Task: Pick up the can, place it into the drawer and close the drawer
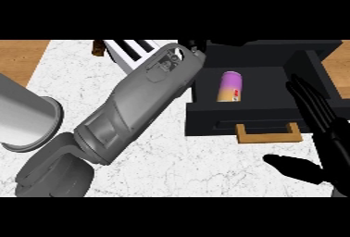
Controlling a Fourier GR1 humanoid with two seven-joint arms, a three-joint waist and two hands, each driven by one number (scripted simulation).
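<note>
Near you at the right, the black right hand (327, 139) is open over the white marble bench (171, 152), with fingers straight and thumb spread aside. The grey left forearm (137, 102) lies slantwise across the bench. The black drawer (205, 120) stands open, and the purple-and-orange can (231, 86) lies inside it. You cannot read the can's small red mark. Farthest is the black left hand (194, 46); you cannot tell if it is open or closed.
</note>
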